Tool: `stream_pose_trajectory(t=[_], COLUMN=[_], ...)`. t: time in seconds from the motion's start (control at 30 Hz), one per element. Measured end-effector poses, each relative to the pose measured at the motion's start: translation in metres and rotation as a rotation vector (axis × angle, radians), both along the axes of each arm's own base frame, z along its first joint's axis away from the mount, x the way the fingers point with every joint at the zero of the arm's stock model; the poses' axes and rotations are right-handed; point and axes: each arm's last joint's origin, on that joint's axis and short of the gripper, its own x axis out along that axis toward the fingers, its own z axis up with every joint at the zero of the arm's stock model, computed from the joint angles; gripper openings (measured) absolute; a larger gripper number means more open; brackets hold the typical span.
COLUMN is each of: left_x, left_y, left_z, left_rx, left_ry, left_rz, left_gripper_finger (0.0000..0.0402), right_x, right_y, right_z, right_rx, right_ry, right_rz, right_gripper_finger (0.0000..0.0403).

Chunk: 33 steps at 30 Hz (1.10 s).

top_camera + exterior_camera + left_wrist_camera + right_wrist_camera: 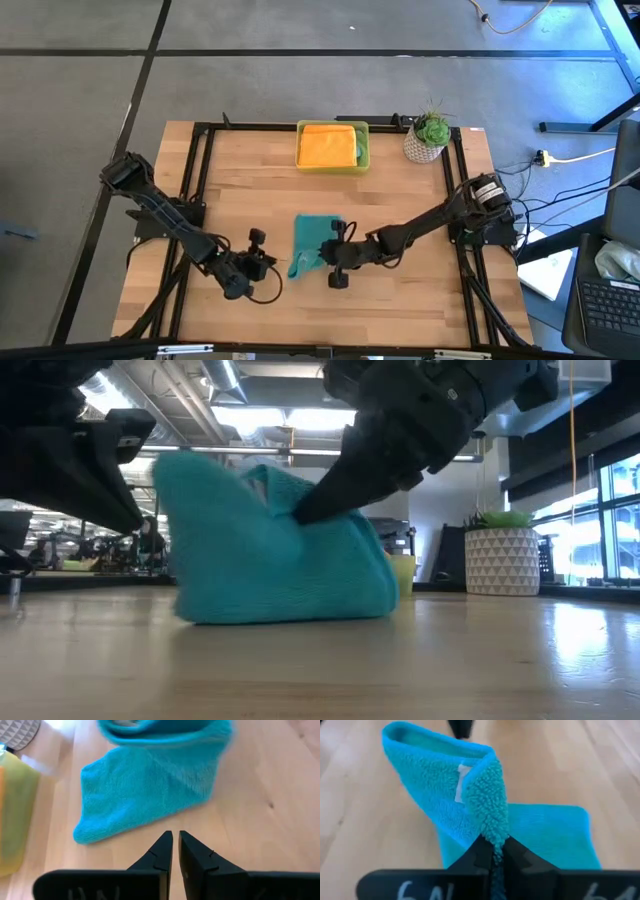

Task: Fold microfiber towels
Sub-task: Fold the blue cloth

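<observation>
One teal towel (318, 240) at frame centre is pinched by its edge in the right hand (496, 851), lifted to fold over; the left hand (175, 851), clenched empty, waits lower left.

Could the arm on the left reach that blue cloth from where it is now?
Probably yes. The left tool, shut and empty, points at the soft teal microfiber towel with only bare wooden table between them. The right tool pinches the towel's other edge, well aside.

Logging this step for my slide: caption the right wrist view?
Right claw shut on a raised edge of the teal towel, lifting it off the wooden table.
</observation>
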Motion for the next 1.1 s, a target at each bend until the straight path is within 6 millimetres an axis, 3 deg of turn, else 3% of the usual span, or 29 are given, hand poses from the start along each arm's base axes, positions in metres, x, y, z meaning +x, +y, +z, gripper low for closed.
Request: stream_pose_trajectory(t=[0.1, 0.27, 0.5, 0.63, 0.93, 1.1], left_x=[0.003, 0.01, 0.011, 0.011, 0.011, 0.012], left_y=[0.003, 0.006, 0.007, 0.007, 0.007, 0.007], left_z=[0.0, 0.003, 0.003, 0.004, 0.003, 0.004], left_rx=[0.006, -0.024, -0.035, -0.046, -0.061, -0.083], left_ry=[-0.006, -0.046, -0.056, -0.059, -0.058, -0.061], left_rz=[0.016, 0.04, 0.051, 0.06, 0.064, 0.077], left_gripper_finger=[0.0032, 0.0044, 0.0046, 0.0046, 0.0046, 0.0046], right_x=[-0.004, -0.015, -0.027, -0.03, -0.038, -0.035], right_y=[-0.018, -0.047, -0.092, -0.101, -0.112, -0.11], right_z=[-0.004, -0.027, -0.046, -0.047, -0.058, -0.053], right_rx=[0.015, 0.002, 0.026, 0.038, 0.175, 0.184], right_ry=[0.013, 0.059, -0.043, -0.094, 0.033, -0.011], right_rz=[-0.059, -0.126, -0.236, -0.247, -0.315, -0.301], right_gripper_finger=[0.0018, 0.0018, 0.0018, 0.0018, 0.0023, 0.0066])
